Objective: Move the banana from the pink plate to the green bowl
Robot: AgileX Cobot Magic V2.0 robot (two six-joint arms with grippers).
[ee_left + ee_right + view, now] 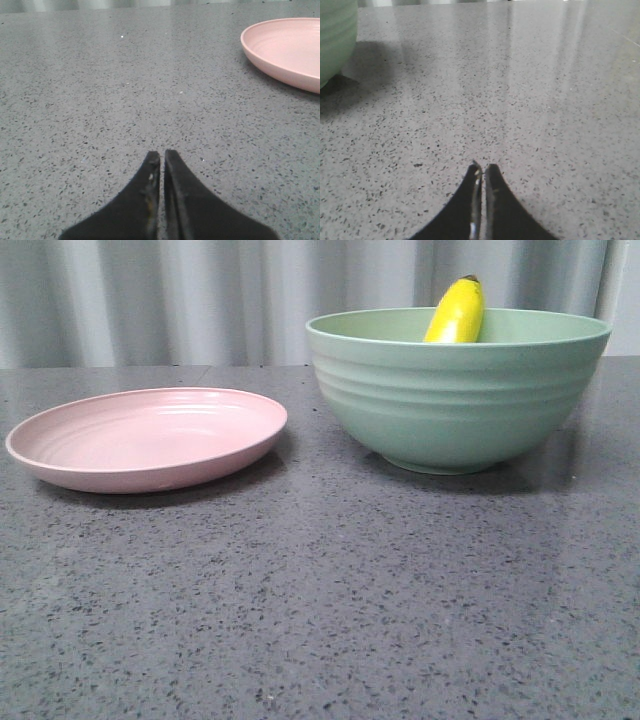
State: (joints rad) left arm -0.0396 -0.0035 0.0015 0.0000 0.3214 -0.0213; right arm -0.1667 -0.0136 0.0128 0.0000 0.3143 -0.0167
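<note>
Neither arm reaches into the front view. The left gripper (161, 156) sits low over the table, its two black fingers (145, 195) pressed together with only a hairline seam between them, holding nothing. The right gripper (482, 168) is posed the same way: fingers (502, 205) drawn tight, tips nearly meeting, nothing between them, pointing out flat above the surface.

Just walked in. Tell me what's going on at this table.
Nothing is being handled at this moment. The banana stands in the green bowl, one end poking above the rim, and the pink plate beside it is bare. The left gripper and right gripper are both shut on nothing, low over the grey table. The transfer looks done.
</note>
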